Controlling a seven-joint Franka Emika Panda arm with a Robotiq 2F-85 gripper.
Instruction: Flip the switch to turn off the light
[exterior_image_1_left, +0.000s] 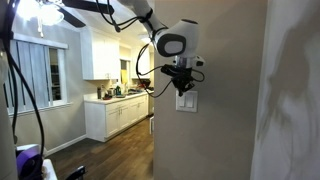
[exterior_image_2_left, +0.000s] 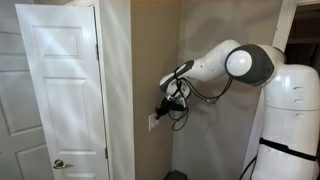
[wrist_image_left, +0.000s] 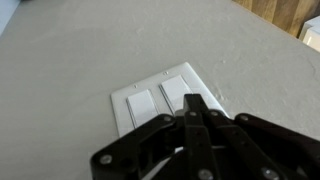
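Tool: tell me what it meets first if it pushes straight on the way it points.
The switch. In the wrist view the tool points at its plate, tips over the paddle nearer the picture's right, with nothing between. Whether they touch is unclear.

I see the gripper (wrist_image_left: 195, 106) just before the switch (wrist_image_left: 150, 101) in the wall (wrist_image_left: 70, 50); a door (exterior_image_2_left: 60, 90) stands round the corner.

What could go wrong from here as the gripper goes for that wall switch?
The switch has two paddles side by side, and the shut gripper sits by the right one in the wrist view: it might press the wrong paddle or both. Pushing off-centre, it could slide onto the wall.
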